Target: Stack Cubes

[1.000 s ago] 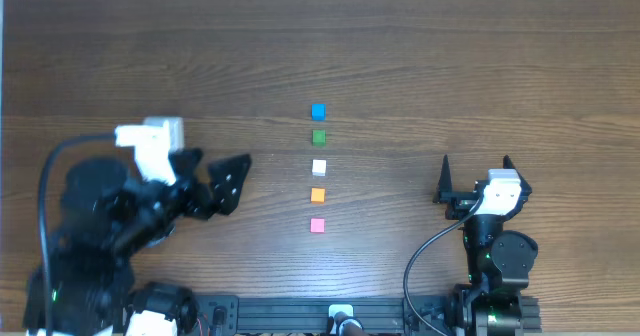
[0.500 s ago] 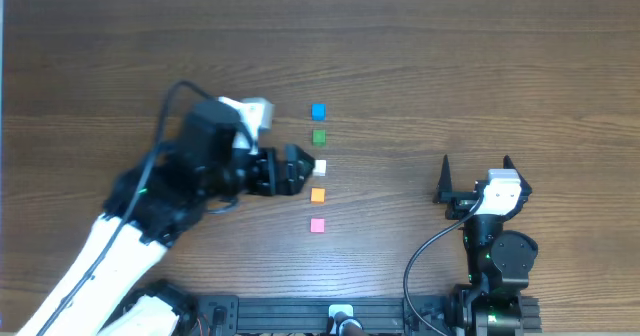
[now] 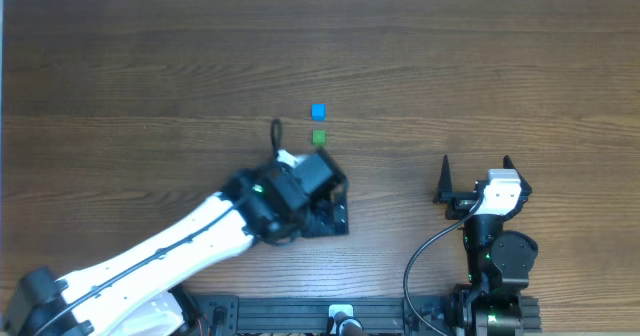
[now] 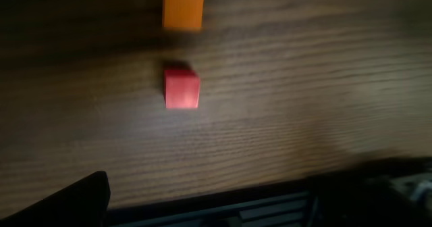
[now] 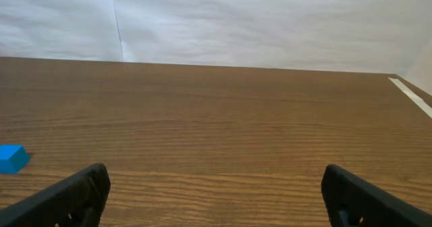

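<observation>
Stretching across every view is the brown wooden table (image 3: 520, 56). Next biggest is the left arm (image 3: 170, 251), white and black, which lies from the lower left corner of the top view up to the middle. The right arm (image 3: 495, 256) stands small in the lower right of the top view. The left gripper (image 3: 330, 214) sits just below the middle of the top view, under the green cube (image 3: 318, 137). In the left wrist view one dark finger (image 4: 77, 203) shows far out in the lower left corner, so this gripper is spread wide and grips no cube. The right gripper (image 3: 476, 173) is right of the middle in the top view, its two black fingers wide apart over bare wood. The blue cube (image 3: 318, 111) rests above the middle of the top view, with the green cube just below it, not touching. In the left wrist view the orange cube (image 4: 183, 6) is at the top edge, and the pink-red cube (image 4: 181, 88) lies just below it, a little apart, both flat on the table.
</observation>
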Robot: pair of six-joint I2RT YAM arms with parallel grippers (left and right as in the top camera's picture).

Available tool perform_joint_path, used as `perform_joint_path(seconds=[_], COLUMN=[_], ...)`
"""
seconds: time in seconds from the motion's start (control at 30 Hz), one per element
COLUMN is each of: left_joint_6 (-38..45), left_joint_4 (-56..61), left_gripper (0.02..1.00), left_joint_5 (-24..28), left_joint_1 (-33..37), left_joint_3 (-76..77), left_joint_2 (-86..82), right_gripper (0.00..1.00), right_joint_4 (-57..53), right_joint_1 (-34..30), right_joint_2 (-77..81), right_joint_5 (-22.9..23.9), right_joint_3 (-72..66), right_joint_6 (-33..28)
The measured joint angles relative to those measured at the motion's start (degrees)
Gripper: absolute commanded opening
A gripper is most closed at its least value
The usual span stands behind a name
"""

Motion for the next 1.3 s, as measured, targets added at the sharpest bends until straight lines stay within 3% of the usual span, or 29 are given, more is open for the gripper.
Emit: perform_joint_path(seconds=[0.2,0.53,1.3], left_joint_6=[-4.70,-5.62,2.82], left_joint_4=[1.09,5.18,13.42], left_gripper=[0.996,0.985,0.993], left_joint_5=[-2.10,-6.45,-8.96], left_joint_1=[-2.45,-3.74,-4.15], left_joint_3=[-0.31,-4.70,-6.67], left_joint_2=[3.37,7.13,15.43], right_gripper=[0.993,0.991,0.993], right_joint_4=[0.00,0.00,0.00], right_joint_1=[0.00,0.00,0.00], right_joint_2=[0.00,0.00,0.00], right_joint_5=[0.02,0.00,0.02], right_joint_3=[0.00,0.00,0.00], right_joint_6=[0.00,0.00,0.02])
